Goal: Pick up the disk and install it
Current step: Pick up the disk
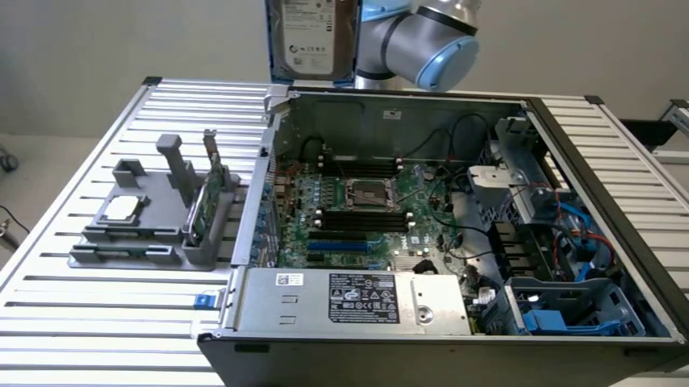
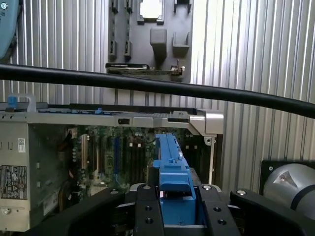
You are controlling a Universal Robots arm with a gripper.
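Observation:
The disk (image 1: pixel 312 36) hangs upright in the air above the far wall of the open computer case (image 1: pixel 248 201). Its white label faces the exterior camera and a blue carrier runs along its edge. In the wrist view the carrier's blue edge (image 2: pixel 172 167) stands on end between two black fingers (image 2: pixel 147 209). My gripper (image 2: pixel 177 211) is shut on the disk, high over the motherboard (image 2: pixel 128 157). The grey and blue arm joint (image 1: pixel 425 40) sits just to the exterior view's right of the disk.
A grey fixture (image 1: pixel 161 226) on the slatted table holds a small silver chip (image 1: pixel 121 208) and a green card (image 1: pixel 210 197). Inside the case sit a power supply (image 1: pixel 356 302) and blue drive-bay parts (image 1: pixel 544 318). A black cable (image 2: pixel 157 86) crosses the wrist view.

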